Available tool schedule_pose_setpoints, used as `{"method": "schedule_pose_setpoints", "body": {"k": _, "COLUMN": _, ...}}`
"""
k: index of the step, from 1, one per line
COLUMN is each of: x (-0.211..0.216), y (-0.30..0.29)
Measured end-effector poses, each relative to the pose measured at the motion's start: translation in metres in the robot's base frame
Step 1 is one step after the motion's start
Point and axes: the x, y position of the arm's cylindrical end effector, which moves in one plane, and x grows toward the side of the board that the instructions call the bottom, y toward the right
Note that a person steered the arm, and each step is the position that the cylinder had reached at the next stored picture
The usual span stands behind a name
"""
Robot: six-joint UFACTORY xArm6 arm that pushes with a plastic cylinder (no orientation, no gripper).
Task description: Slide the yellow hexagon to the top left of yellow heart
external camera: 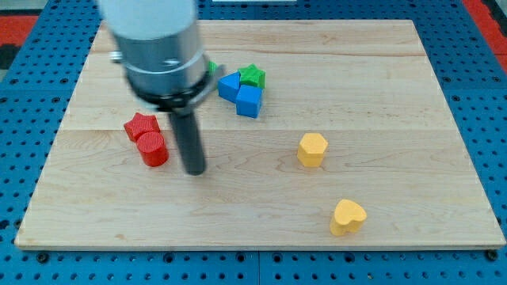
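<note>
The yellow hexagon [312, 149] lies on the wooden board [396, 79] right of centre. The yellow heart [348, 217] lies near the view's bottom, below and slightly right of the hexagon, with a gap between them. My tip [194, 170] rests on the board well to the view's left of the hexagon, close beside the red cylinder [153, 148]. The tip touches no yellow block.
A red star-like block [140, 125] sits against the red cylinder at its upper left. Two blue blocks [241, 93] and a green star block [253, 75] cluster near the top centre. A green block [211, 68] peeks out behind the arm body [154, 47].
</note>
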Motion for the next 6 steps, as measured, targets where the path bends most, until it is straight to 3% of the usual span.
{"method": "schedule_pose_setpoints", "body": {"k": 1, "x": -0.034, "y": 0.059}}
{"method": "schedule_pose_setpoints", "body": {"k": 2, "x": -0.042, "y": 0.114}}
{"method": "schedule_pose_setpoints", "body": {"k": 4, "x": -0.017, "y": 0.141}}
{"method": "schedule_pose_setpoints", "body": {"k": 6, "x": -0.042, "y": 0.150}}
